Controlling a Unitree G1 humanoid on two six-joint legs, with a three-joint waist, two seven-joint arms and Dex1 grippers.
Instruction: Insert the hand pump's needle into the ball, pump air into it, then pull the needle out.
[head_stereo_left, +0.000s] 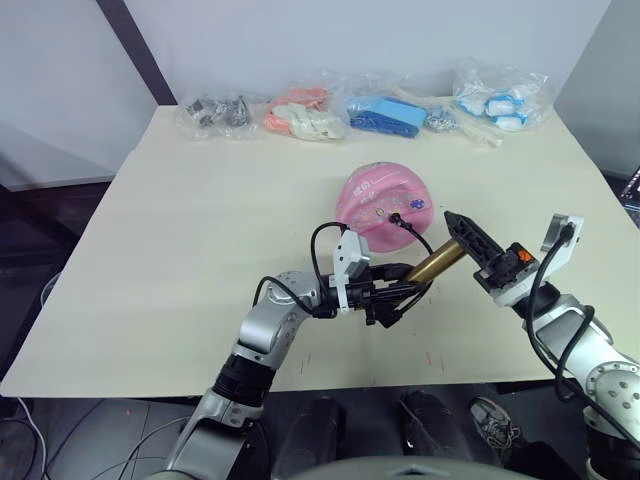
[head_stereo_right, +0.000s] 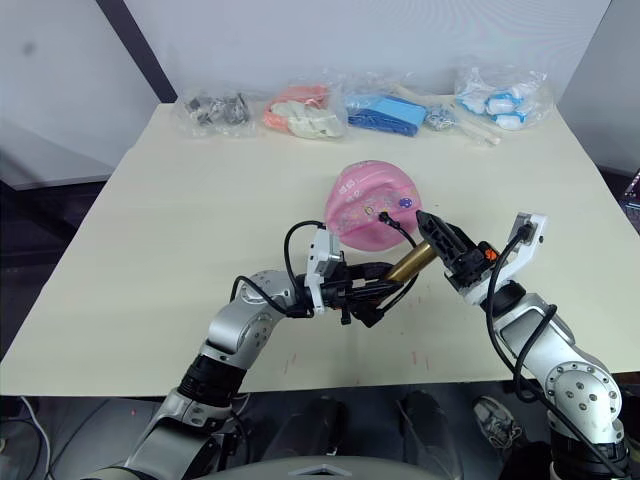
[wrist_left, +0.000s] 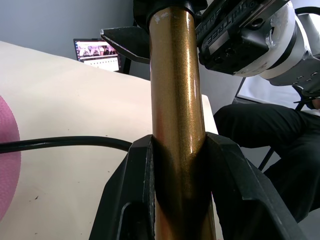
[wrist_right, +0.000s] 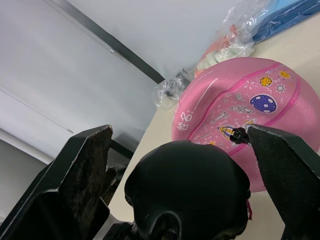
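Left end effector (head_stereo_left: 385, 292) pinching hand pump (head_stereo_left: 437, 261); right end effector (head_stereo_left: 468, 238) spread around handle; needle hidden at ball (head_stereo_left: 384, 205).

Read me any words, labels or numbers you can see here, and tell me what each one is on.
None reads clearly.
Right gripper housing: raised lettering, angled, not legible.
Ball: small prints and marks, too small to read.
Laptop screen: too blurred.
Bagged items: no legible labels.
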